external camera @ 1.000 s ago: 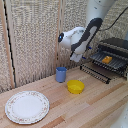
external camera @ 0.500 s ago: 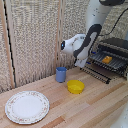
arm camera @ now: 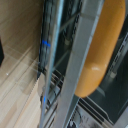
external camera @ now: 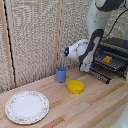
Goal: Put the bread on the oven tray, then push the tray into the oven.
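The bread (external camera: 107, 59) lies on the pan (external camera: 111, 63) inside the oven (external camera: 113, 55) — my clamp (external camera: 90, 69) sits at the pan's front edge, though my jaws are open and do not grip.

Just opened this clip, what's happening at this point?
A single robot arm has its gripper down at the front edge of the oven pan, which sticks partly out of the oven. The bread already lies on the pan. The gripper is open, not closed on the rack. A blue cup, yellow bowl and patterned plate sit untouched on the table.
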